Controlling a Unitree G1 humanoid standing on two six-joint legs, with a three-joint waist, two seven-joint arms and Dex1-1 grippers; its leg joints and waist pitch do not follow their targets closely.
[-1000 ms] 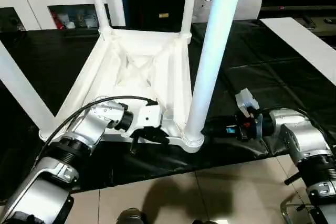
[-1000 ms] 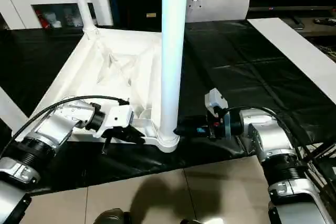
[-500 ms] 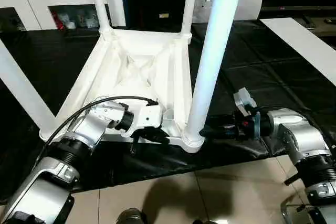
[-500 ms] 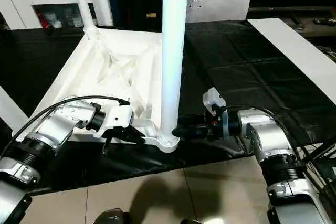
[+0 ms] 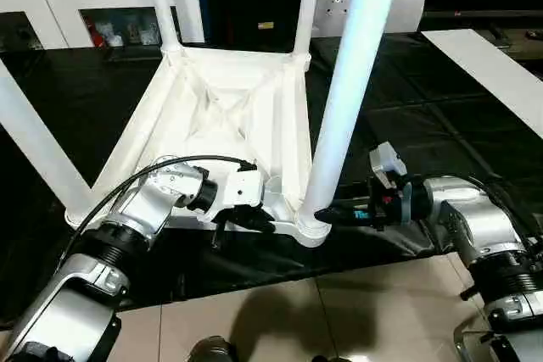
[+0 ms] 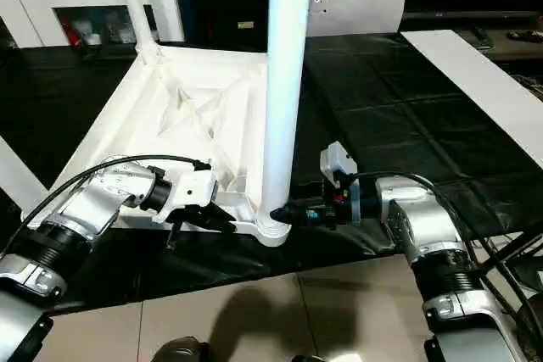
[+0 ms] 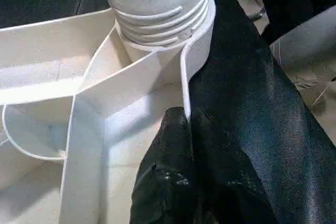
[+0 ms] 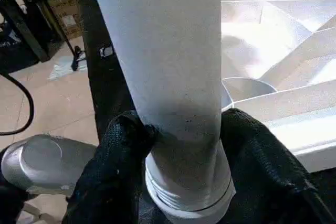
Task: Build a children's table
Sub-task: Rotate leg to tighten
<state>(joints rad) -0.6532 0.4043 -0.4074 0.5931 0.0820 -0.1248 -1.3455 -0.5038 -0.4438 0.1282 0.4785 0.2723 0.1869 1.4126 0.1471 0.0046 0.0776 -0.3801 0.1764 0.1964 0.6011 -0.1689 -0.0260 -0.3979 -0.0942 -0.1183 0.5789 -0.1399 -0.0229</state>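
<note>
The children's table (image 5: pixel 221 116) lies upside down on a black cloth, its white legs pointing up. My left gripper (image 5: pixel 254 219) is at the near rim beside the near right corner socket (image 7: pixel 157 19). It is shut, its fingertips (image 7: pixel 178 129) pinching the thin rim wall. My right gripper (image 5: pixel 321 214) reaches in from the right at the base of the near right leg (image 5: pixel 344 99). It is open, with one black finger (image 8: pixel 123 150) on each side of that leg just above the threaded collar.
Two far legs (image 5: pixel 159 2) and a slanting left leg (image 5: pixel 34 154) stand up around the work. A white cabinet (image 5: pixel 85 6) is at the back left, a white board (image 5: pixel 501 65) at the right. Tiled floor (image 5: pixel 297 320) begins just below the cloth's near edge.
My right gripper has moved left up to the near right leg and opened; its fingers now flank the leg's base. The left gripper has stayed put.
</note>
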